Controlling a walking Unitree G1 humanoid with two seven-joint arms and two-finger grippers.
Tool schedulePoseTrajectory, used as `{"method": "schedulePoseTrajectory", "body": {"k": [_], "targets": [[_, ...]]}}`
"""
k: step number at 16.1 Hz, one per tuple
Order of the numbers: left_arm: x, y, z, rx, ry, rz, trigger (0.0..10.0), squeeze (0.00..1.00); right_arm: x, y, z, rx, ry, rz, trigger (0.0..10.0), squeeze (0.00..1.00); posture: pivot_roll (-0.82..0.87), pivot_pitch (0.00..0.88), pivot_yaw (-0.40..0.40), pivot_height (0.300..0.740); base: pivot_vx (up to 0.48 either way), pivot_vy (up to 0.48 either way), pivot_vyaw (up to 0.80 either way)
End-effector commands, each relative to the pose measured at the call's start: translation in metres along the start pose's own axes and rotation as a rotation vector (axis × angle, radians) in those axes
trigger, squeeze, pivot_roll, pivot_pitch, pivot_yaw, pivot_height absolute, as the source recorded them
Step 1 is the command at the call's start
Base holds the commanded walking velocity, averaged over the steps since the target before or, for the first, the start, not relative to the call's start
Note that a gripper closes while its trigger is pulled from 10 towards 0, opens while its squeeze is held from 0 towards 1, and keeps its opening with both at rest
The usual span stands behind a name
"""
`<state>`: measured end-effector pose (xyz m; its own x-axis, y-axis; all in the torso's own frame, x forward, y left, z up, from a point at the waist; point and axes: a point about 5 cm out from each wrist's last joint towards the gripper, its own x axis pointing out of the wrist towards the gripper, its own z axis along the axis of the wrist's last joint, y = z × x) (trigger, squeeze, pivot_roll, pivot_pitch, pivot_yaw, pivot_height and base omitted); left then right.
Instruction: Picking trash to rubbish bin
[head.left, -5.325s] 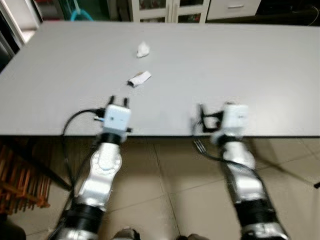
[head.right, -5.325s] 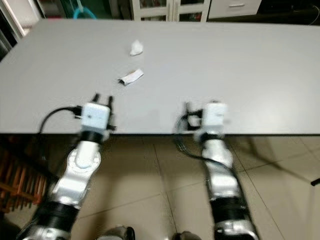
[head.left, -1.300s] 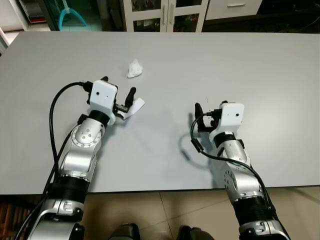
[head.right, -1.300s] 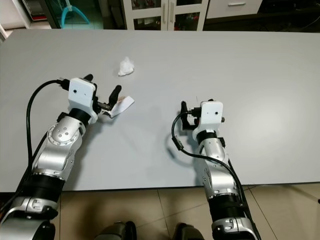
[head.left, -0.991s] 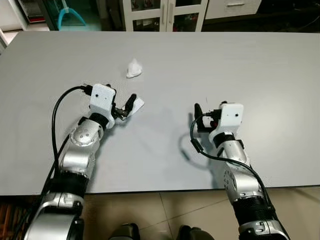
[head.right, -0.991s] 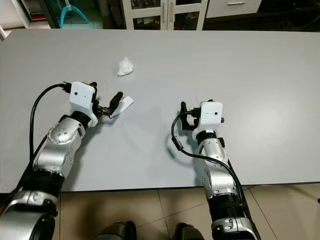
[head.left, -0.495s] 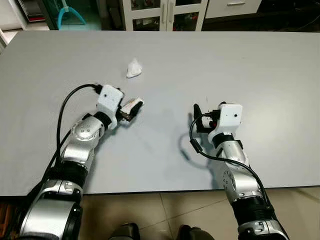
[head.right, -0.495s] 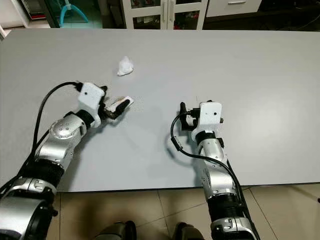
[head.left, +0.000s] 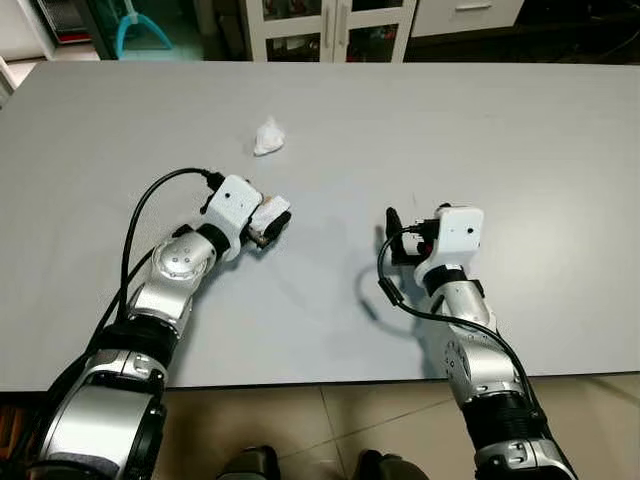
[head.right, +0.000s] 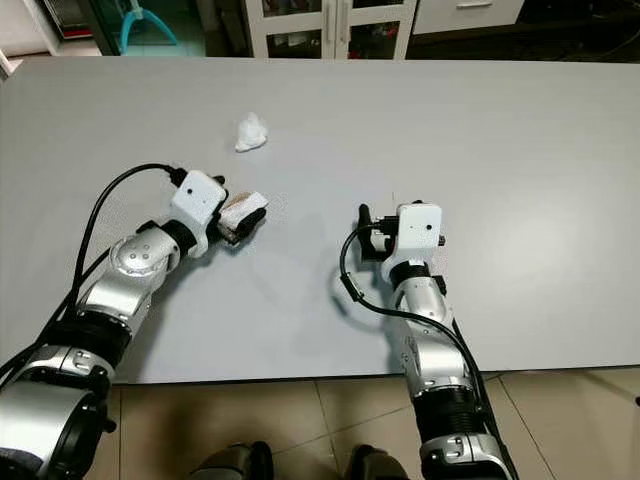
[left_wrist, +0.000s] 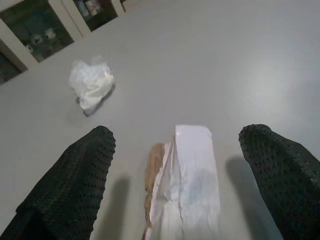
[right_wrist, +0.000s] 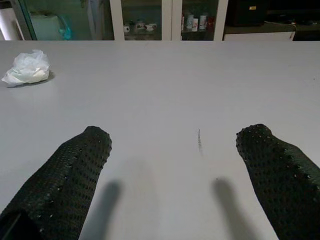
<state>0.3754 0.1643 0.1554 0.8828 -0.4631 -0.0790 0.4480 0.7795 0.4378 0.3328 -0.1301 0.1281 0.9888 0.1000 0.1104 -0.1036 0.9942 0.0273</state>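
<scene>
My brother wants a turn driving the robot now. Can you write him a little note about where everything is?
Left gripper: open, low over the grey table, one finger on each side of the flat white wrapper. It has not closed on it yet.
Right gripper: open, holding nothing, resting over bare table.
Crumpled white tissue: lying farther back on the table, beyond the left gripper, untouched.
Done: nothing is binned yet.
Left: close on the wrapper, carry it to the rubbish bin, then come back for the tissue.
</scene>
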Motion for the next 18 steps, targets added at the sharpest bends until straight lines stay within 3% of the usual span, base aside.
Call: {"method": "schedulePoseTrajectory", "body": {"k": [1,17,18], "targets": [[0.001,-0.004,-0.003,0.019,0.016,-0.018,10.0,0.00,-0.001,0.001,-0.001,0.001,0.005,0.003,10.0,0.00,0.00,0.146,0.015,0.740,0.000,0.000,0.00],[0.002,-0.016,-0.027,0.014,0.171,0.001,10.0,0.00,-0.002,0.001,-0.003,0.003,0.012,0.010,10.0,0.00,0.00,0.160,0.006,0.740,0.000,0.000,0.00],[0.002,-0.016,-0.028,0.008,0.174,-0.001,9.6,0.00,-0.002,0.001,-0.003,0.004,0.012,0.010,10.0,0.00,0.00,0.160,0.005,0.740,0.000,0.000,0.00]]}}
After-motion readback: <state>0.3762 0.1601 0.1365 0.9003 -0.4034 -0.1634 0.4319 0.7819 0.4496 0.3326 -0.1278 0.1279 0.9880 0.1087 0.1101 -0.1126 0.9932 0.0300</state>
